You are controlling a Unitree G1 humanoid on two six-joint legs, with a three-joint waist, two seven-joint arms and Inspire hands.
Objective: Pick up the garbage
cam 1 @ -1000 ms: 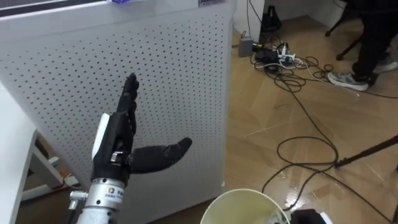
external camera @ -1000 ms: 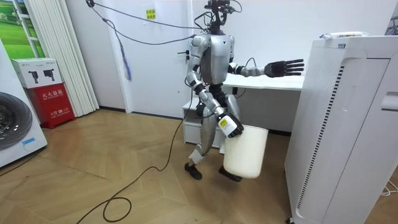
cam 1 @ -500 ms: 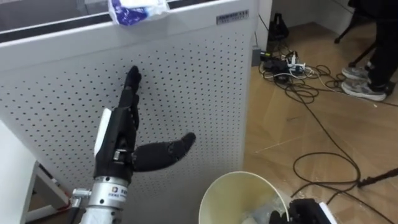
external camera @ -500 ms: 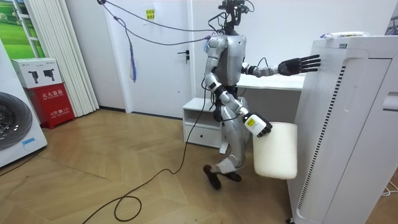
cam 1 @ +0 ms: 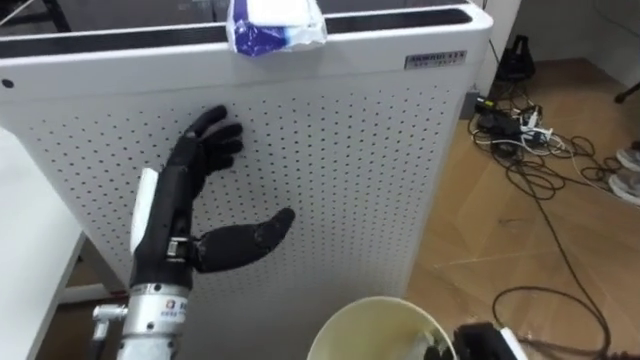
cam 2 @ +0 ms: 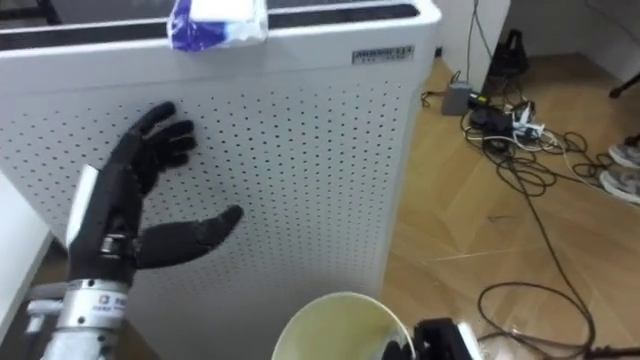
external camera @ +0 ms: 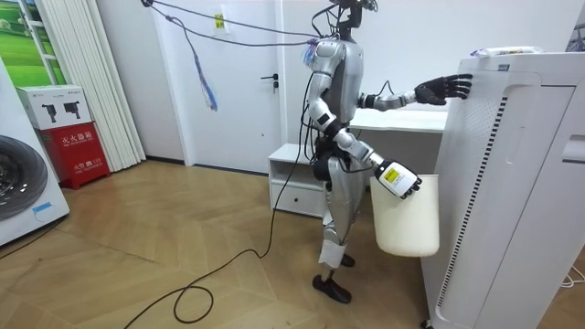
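Observation:
A crumpled white and blue packet (cam 1: 275, 22) lies on top of a tall white perforated appliance (cam 1: 350, 170), near its front edge. My left hand (cam 1: 185, 200) is raised in front of the perforated panel, below and left of the packet. It is open, with fingertips slightly bent and thumb spread. In the room view the left hand (external camera: 443, 88) is close to the appliance's upper edge. Low at my right, my right hand (cam 1: 485, 342) grips the rim of a cream bin (cam 1: 340, 320), which hangs beside my leg (external camera: 402, 224).
A white desk (cam 1: 20, 230) stands at my left, with a low drawer cabinet (external camera: 297, 178) under it. Tangled cables and a power strip (cam 1: 520, 120) lie on the wooden floor to the right of the appliance. A shoe (cam 1: 628, 185) shows at the right edge.
I have stepped closer to the appliance, carrying the bin along. The packet on top has come into view. My left hand has neared the panel and its fingertips have bent.

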